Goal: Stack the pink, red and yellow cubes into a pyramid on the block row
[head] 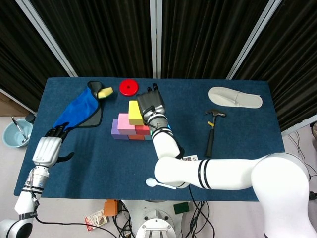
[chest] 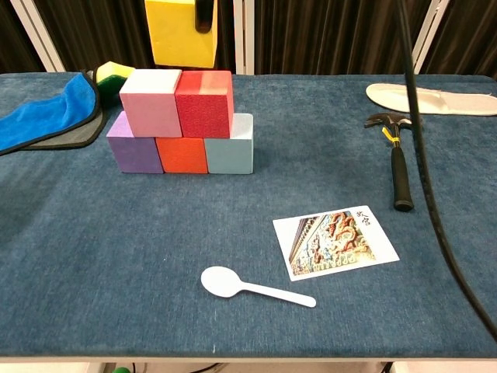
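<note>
While the yellow cube (chest: 181, 31) is held above the stack, the deciding relation is its offset from the seam between the pink cube (chest: 151, 103) and red cube (chest: 204, 103): in the chest view it hangs clear of both, roughly over that seam, perhaps a touch toward the pink side. A straight descent with a small nudge right is judged to be what is needed. No long axis is to be considered, since all faces are square, but the cube's edges look about parallel to the row below.

The right hand (head: 150, 105) is closed around the yellow cube, gripping it from the right and far sides in the head view; fingers (chest: 203, 14) are seen on its near face in the chest view. How tight the grip is cannot be told.

The pink and red cubes are already seated side by side, touching, on the bottom row of purple block (chest: 134, 144), orange block (chest: 182, 154) and pale blue block (chest: 231, 145). Only the top cube is judged left to place.

The left hand (head: 45, 148) is held at the near left edge of the table (head: 99, 158), well apart from the stack, fingers loosely extended and holding nothing. The right hand is clearly the nearer one.

A risk is judged: a tilted release could push the two middle cubes apart.
</note>
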Action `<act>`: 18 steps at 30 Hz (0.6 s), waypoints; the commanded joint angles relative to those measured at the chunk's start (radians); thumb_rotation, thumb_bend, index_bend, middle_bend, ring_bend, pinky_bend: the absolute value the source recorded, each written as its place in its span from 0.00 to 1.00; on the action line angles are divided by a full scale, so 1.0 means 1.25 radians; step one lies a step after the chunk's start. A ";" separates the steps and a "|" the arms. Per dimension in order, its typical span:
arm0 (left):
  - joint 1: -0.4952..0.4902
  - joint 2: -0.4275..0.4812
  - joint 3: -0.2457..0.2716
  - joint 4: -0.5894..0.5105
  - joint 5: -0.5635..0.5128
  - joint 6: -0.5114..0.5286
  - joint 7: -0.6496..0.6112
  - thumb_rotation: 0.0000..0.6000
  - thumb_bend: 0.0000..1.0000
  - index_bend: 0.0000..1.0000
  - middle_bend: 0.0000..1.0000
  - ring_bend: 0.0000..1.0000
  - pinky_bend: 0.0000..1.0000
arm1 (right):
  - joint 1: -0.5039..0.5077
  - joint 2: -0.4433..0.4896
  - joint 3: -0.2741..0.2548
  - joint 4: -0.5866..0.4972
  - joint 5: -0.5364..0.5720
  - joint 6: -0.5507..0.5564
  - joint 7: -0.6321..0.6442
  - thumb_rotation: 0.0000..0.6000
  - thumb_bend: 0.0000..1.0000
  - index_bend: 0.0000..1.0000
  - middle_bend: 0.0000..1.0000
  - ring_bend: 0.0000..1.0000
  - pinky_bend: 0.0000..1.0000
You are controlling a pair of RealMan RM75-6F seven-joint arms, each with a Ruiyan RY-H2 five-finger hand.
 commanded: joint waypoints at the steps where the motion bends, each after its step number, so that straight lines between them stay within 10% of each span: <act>1: 0.004 -0.003 -0.001 0.006 0.006 0.003 -0.012 1.00 0.16 0.17 0.07 0.11 0.20 | 0.016 -0.028 0.022 0.026 0.035 0.020 -0.043 1.00 0.29 0.47 0.43 0.12 0.02; 18: 0.013 -0.013 -0.003 0.031 0.017 -0.005 -0.036 1.00 0.16 0.17 0.07 0.11 0.20 | 0.012 -0.116 0.101 0.096 0.059 0.081 -0.155 1.00 0.29 0.46 0.41 0.12 0.01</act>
